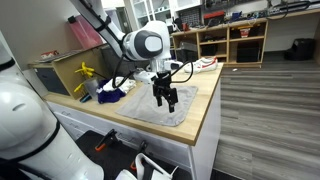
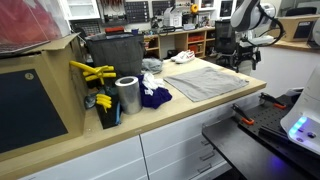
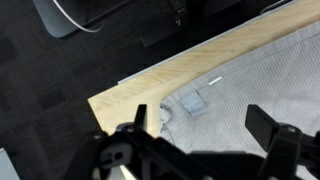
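Hovering open over the grey towel [image 1: 140, 108]

Hanging the gripper [image 1: 166, 97] just above it, fingers spread wide, gripping nothing, pointing straight down, likely suiting so thin a cloth. Lying smoothed flat on the wooden counter [image 3: 125, 92], a corner close to the edge at 9 o'clock in the wrist view. Sitting at the towel's 9 o'clock: blue cloth [image 2: 153, 96], metal can [image 2: 127, 95], yellow tools [image 2: 92, 72], well apart, obstructing nothing.

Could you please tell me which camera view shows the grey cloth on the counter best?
An exterior view: the whole grey cloth lies flat and uncovered there. In an exterior view, the open hand hides part of it. The wrist view shows only one corner with a small label.
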